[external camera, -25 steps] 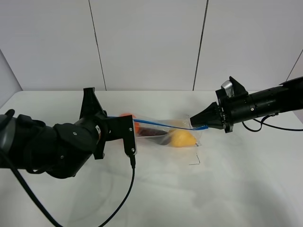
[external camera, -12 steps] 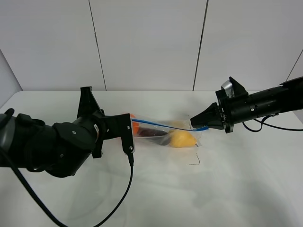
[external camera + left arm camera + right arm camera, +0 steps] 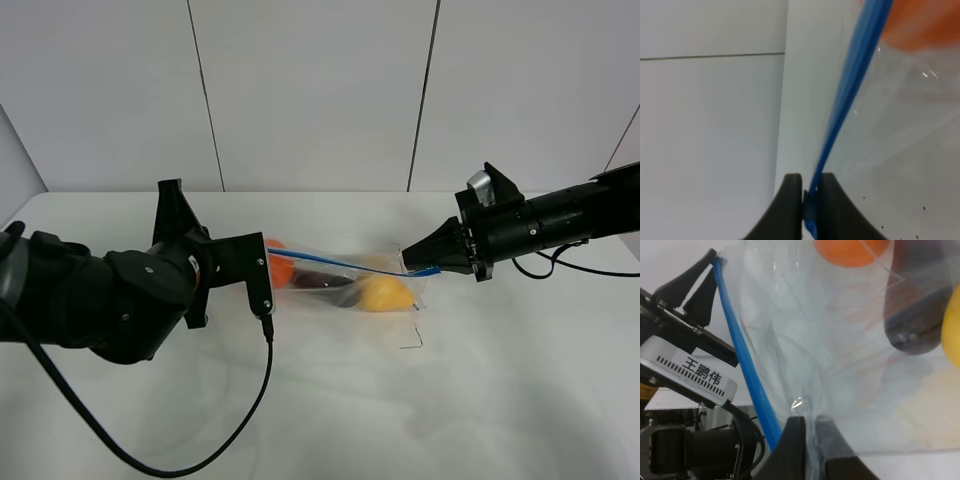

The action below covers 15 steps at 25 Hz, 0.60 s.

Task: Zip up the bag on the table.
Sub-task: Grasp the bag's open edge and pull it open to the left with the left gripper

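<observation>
The clear bag (image 3: 345, 282) lies mid-table and holds orange (image 3: 280, 268), dark purple (image 3: 322, 284) and yellow (image 3: 383, 293) items. Its blue zipper strip (image 3: 340, 262) is stretched taut between both grippers. My left gripper (image 3: 266, 256) is shut on the strip's left end; in the left wrist view the strip (image 3: 850, 90) runs between the closed fingers of the left gripper (image 3: 810, 192). My right gripper (image 3: 410, 258) is shut on the bag's right end; in the right wrist view the right gripper (image 3: 812, 440) pinches the clear plastic beside the strip (image 3: 745, 365).
The white table (image 3: 450, 400) spreads wide around the bag. The left arm's black cable (image 3: 262, 400) trails over the table's front left. The right arm's cable (image 3: 590, 268) lies at the far right. A small dark mark (image 3: 412, 342) sits in front of the bag.
My left gripper has slid left along the blue strip, uncovering more of the orange item. The right gripper and the bag's right end have stayed in place.
</observation>
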Motion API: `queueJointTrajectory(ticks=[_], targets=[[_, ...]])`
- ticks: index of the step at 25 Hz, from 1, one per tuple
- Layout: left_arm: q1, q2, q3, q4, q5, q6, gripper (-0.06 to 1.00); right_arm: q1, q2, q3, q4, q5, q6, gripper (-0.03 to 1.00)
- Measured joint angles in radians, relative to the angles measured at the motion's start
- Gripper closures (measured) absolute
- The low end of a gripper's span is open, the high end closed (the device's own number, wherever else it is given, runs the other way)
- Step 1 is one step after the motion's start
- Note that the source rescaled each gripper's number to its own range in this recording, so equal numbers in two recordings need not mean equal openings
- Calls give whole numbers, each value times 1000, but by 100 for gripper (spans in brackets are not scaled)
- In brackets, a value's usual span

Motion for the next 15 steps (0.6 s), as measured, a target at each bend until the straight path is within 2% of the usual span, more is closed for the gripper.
queueJointTrajectory(ticks=[15], targets=[[51, 0, 1, 2, -26, 0, 94, 0, 0, 0, 7, -1, 0, 97]])
